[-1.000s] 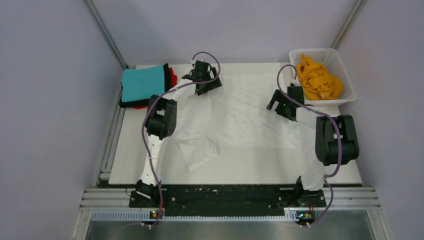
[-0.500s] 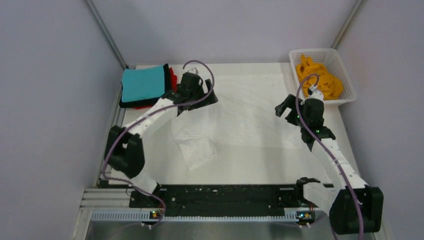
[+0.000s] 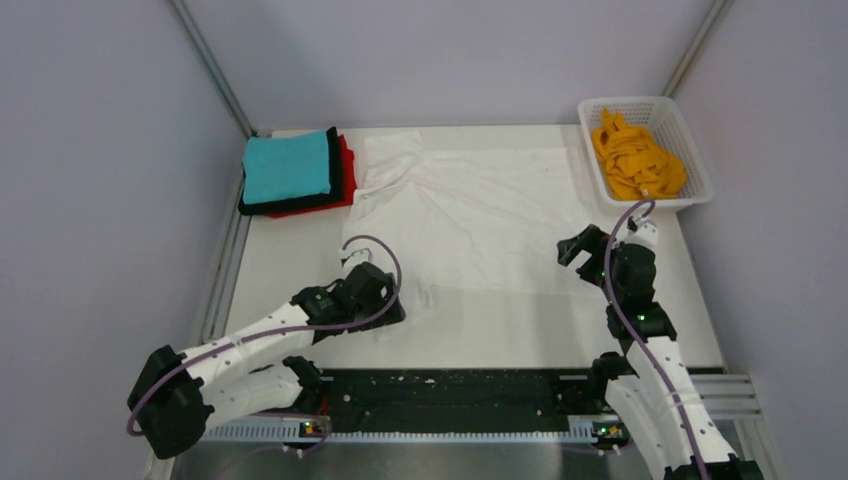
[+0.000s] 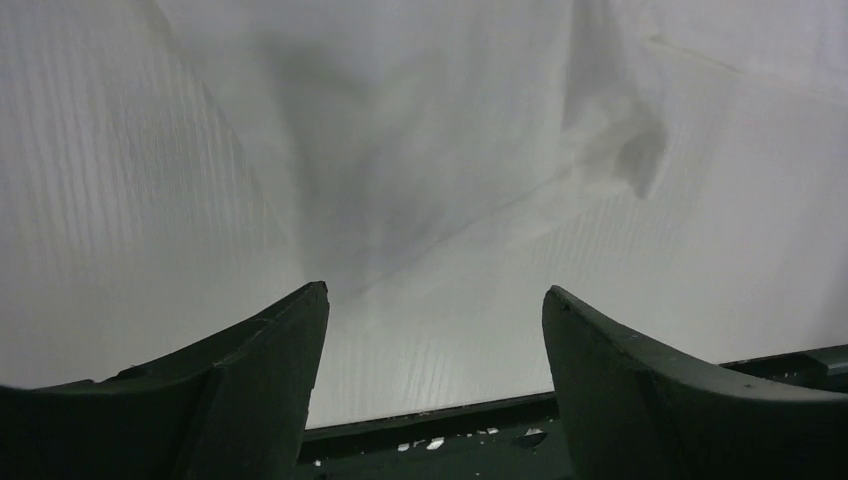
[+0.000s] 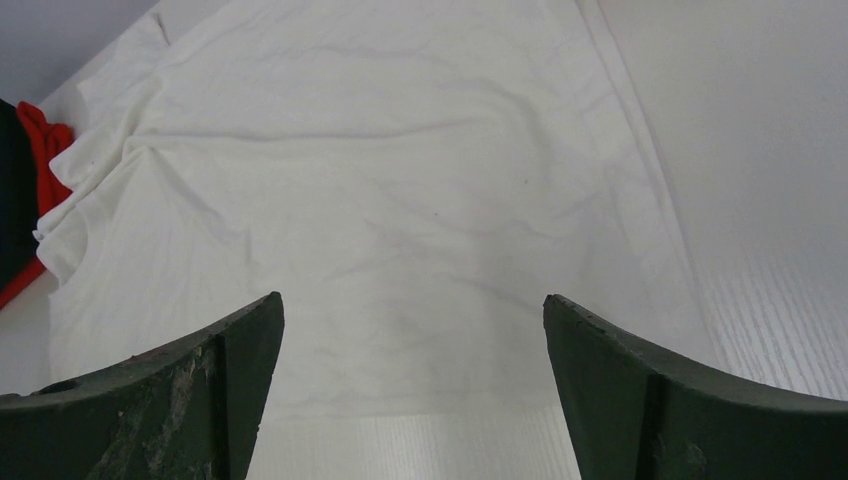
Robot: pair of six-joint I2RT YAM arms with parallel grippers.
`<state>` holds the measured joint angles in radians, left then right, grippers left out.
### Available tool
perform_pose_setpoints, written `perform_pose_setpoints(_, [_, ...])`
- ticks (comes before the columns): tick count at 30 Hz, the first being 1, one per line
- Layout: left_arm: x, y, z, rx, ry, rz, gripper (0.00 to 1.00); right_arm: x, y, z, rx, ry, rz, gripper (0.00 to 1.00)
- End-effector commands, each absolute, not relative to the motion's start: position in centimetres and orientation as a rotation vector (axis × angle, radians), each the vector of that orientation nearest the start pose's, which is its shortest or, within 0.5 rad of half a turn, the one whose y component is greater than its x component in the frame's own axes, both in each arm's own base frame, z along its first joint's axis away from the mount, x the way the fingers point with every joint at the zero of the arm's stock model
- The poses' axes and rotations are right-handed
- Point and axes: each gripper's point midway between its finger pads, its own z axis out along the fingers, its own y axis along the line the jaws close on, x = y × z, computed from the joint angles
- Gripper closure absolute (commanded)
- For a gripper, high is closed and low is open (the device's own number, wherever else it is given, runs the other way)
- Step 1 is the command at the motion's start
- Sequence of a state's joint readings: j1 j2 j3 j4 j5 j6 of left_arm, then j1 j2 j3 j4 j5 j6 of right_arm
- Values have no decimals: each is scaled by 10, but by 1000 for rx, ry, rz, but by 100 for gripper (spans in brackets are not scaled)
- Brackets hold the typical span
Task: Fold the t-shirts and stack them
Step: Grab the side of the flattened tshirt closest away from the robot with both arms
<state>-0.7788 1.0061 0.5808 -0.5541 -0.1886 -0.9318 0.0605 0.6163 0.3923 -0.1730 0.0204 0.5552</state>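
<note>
The large thin white t-shirt (image 3: 470, 215) lies spread on the table, rumpled at its far left. It fills the right wrist view (image 5: 380, 190) and the top of the left wrist view (image 4: 420, 120). A folded stack sits at the far left: teal t-shirt (image 3: 287, 167) on top, black (image 3: 335, 175) and red (image 3: 346, 160) below. The orange t-shirt (image 3: 635, 158) lies crumpled in the basket. My left gripper (image 3: 385, 305) is open and empty over the shirt's near left corner. My right gripper (image 3: 580, 246) is open and empty at the shirt's right edge.
A white plastic lattice basket (image 3: 690, 135) stands at the far right corner. Grey walls enclose the table on three sides. A black rail (image 3: 450, 390) runs along the near edge, also visible in the left wrist view (image 4: 450, 440).
The left arm has pulled back from the far side toward the near edge. The left gripper let go of the shirt, which now lies spread flatter, its folded near-left flap still there.
</note>
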Motion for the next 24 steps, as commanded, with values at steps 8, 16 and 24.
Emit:
perform_pose_setpoints(8, [146, -159, 23, -331, 2697, -256, 35, 269, 20, 121, 588, 2010, 279, 2])
perform_pose_setpoints(16, [150, -176, -3, -295, 2768, -233, 62, 268, 13, 120, 617, 2014, 236, 2])
perform_pose_setpoints(24, [144, -169, -9, -238, 2820, -147, 100, 258, 2, 121, 695, 2024, 173, 3])
